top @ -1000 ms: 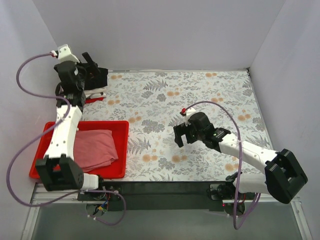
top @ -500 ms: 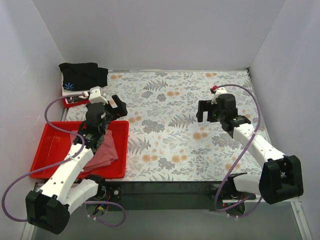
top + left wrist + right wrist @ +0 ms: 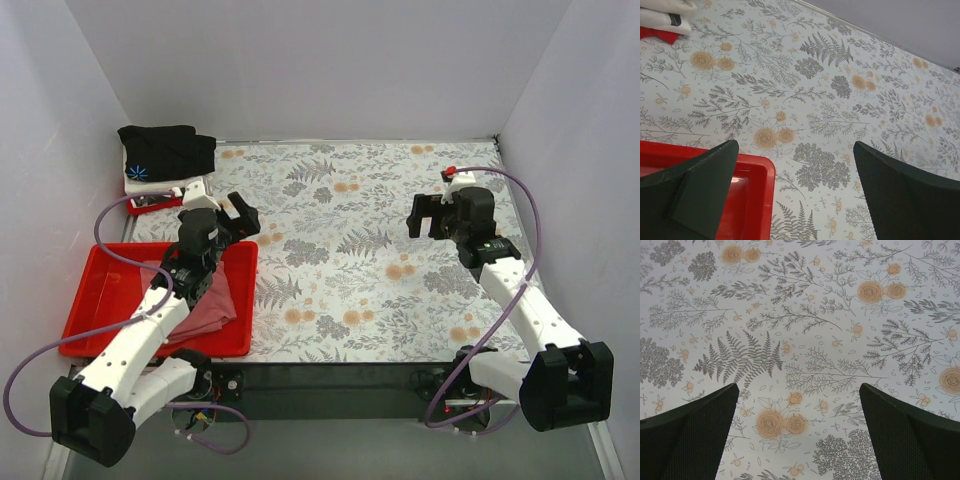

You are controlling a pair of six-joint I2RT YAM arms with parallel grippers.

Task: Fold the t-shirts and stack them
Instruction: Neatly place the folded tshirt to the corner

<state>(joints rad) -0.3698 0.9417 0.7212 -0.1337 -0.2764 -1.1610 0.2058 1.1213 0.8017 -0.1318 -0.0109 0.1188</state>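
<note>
While both sets of fingers stand wide open and empty, left gripper hangs over the big red tray, which holds the pink t-shirt. Right gripper hangs over the floral tablecloth. Black t-shirt lies folded far-left; cream-white t-shirt on small red tray.

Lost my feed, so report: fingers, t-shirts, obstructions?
Left fingers open, empty, over red tray's corner. Right fingers open, empty, over tablecloth. Pink t-shirt in tray; black t-shirt far left. Nothing blocking.
</note>
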